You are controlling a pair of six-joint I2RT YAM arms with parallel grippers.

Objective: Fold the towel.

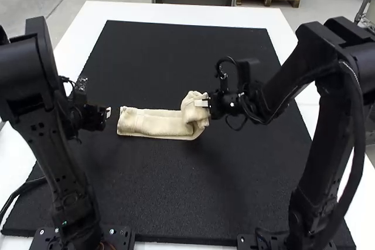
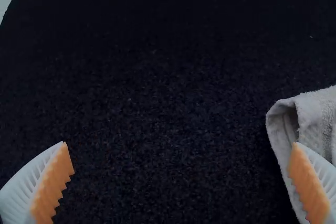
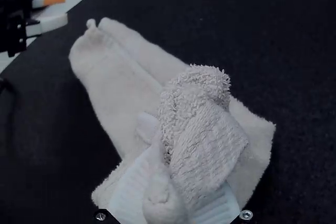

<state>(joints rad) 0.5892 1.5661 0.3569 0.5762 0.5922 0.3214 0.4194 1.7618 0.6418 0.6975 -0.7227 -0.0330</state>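
- Though folded into a long, narrow strip, see the cream terry towel (image 1: 153,123) bunched at one end, lying in the middle of the black mat (image 1: 181,203) on the white bench (image 1: 129,12).
- Note looped, shaggy pile beside a ribbed woven patch on the rumpled clump, and smoother, flatter cloth along the strip.
- Find the right pincer (image 1: 201,103) closed on that clump, with white ribbed fingers (image 3: 128,192) partly buried in cloth; cannot tell exactly how many layers lie between.
- Find the left pincer (image 1: 108,112) spread wide, holding nothing, just beside the flat end; notice sawtooth orange pads (image 2: 51,187).
- In the left wrist view, see an open, rounded fold with a shadowed inside, partly covered by a finger and cut off at the edge.
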